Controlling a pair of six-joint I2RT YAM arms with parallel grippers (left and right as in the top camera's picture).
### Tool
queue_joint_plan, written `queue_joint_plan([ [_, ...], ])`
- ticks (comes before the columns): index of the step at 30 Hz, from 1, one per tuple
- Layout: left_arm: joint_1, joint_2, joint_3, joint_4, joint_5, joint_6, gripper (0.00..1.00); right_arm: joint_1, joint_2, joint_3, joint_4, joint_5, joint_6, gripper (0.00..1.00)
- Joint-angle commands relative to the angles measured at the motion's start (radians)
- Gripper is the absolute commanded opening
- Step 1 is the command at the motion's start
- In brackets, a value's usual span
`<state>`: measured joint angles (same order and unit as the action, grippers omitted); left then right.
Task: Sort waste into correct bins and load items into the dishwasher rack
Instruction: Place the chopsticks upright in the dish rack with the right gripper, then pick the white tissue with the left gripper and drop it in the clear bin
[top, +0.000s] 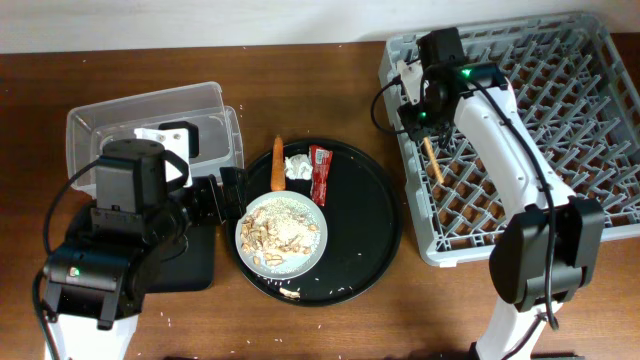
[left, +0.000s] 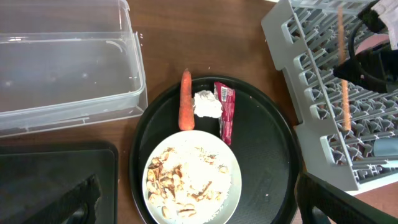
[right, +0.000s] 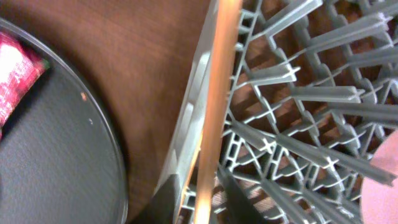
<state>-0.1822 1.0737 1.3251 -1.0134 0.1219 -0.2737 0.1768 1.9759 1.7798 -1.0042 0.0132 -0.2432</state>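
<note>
Overhead: right gripper (top: 423, 128) is over the rack's (top: 540, 110) left edge, opening to let go of the chopsticks (top: 432, 160), which hang over the lattice just inside the rim. Left gripper (top: 232, 190) sits beside the plate (top: 282, 235), not touching it. Risk imo: let go here and the chopsticks slip through a gap or roll off the rim.

Left wrist: its fingers (left: 329, 199) are spread wide with nothing in them. Carrot (left: 186, 99), tissue (left: 207, 104) and wrapper (left: 225, 113) are bunched up, tissue touching wrapper, so grabbing one could drag a neighbour along.

Right wrist: chopsticks (right: 214, 112) run right along the rack wall, between the opening dark fingers. A tip could snag a peg and twist out of the grip.
</note>
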Motion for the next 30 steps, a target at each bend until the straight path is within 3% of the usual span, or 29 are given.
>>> queue_joint_plan([
  [1,0.002,0.0,-0.002,0.001,-0.007,-0.006,0.99,0.004,-0.013,0.006,0.013,0.044,0.133,0.49],
  [3,0.002,0.0,-0.002,0.001,-0.007,-0.006,0.99,0.006,-0.06,0.023,0.005,0.043,0.134,0.57],
  [7,0.002,0.0,-0.002,0.001,-0.007,-0.006,0.99,-0.003,-0.351,0.121,0.006,0.019,0.174,0.69],
  [10,0.002,0.0,-0.002,0.001,-0.007,-0.006,0.99,0.007,-0.545,0.121,-0.132,-0.105,0.177,0.69],
  [14,0.002,0.0,-0.002,0.001,-0.007,-0.006,0.99,0.006,-0.776,0.12,-0.228,-0.054,0.279,0.75],
  [18,0.002,0.001,-0.002,-0.014,-0.007,-0.006,0.99,0.006,-0.843,0.118,-0.363,-0.054,0.275,0.79],
  [22,0.002,0.0,-0.002,-0.049,0.037,-0.006,0.99,0.006,-0.951,0.047,-0.327,-0.054,0.248,0.81],
  [23,0.002,0.003,-0.002,-0.036,0.044,-0.006,0.99,0.006,-0.955,0.047,-0.327,-0.054,0.248,0.98],
  [24,-0.016,0.018,-0.002,-0.02,0.084,0.019,0.99,0.006,-0.951,0.047,-0.328,-0.054,0.248,0.98],
  [30,-0.335,0.206,-0.002,0.068,-0.21,0.046,0.95,0.006,-0.922,0.047,-0.328,-0.054,0.248,0.98],
])
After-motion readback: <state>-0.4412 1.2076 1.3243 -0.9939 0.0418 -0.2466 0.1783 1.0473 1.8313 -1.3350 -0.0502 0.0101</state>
